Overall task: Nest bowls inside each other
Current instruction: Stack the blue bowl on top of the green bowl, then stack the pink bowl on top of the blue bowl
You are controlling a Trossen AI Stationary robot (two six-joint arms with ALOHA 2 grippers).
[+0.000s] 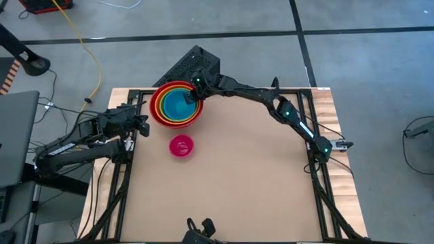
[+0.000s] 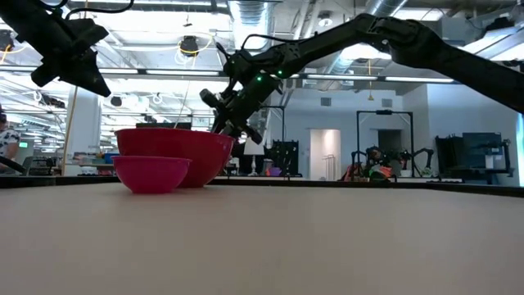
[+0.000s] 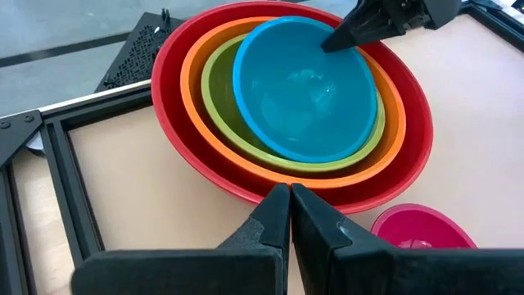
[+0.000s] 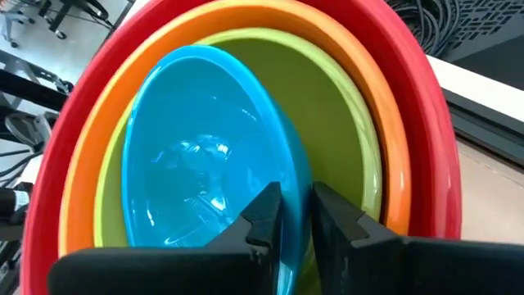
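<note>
At the table's far left stands a stack of bowls: red (image 1: pixel 157 112) outermost, then orange (image 3: pixel 201 115) and lime green (image 3: pixel 219 98), with blue (image 1: pixel 179 104) innermost and off centre. The small pink bowl (image 1: pixel 181 146) rests on its base on the table just nearer than the stack. My right gripper (image 4: pixel 296 215) reaches in over the stack's far right rim. It is slightly open, one finger inside the blue bowl's wall and one outside. My left gripper (image 3: pixel 290 215) hangs shut above the table left of the stack, holding nothing. My right gripper stands astride the blue bowl's rim (image 4: pixel 301 176), slanting down from the table's far right. A gap shows between its fingers, and I cannot tell whether either finger touches the wall. The blue bowl lies inside the green one.
A black perforated box (image 1: pixel 193 64) sits just beyond the table's far edge, behind the stack. Black frame rails (image 1: pixel 135 102) run along the table's left and right edges. Bare tabletop (image 1: pixel 251 176) spreads across the middle and near side.
</note>
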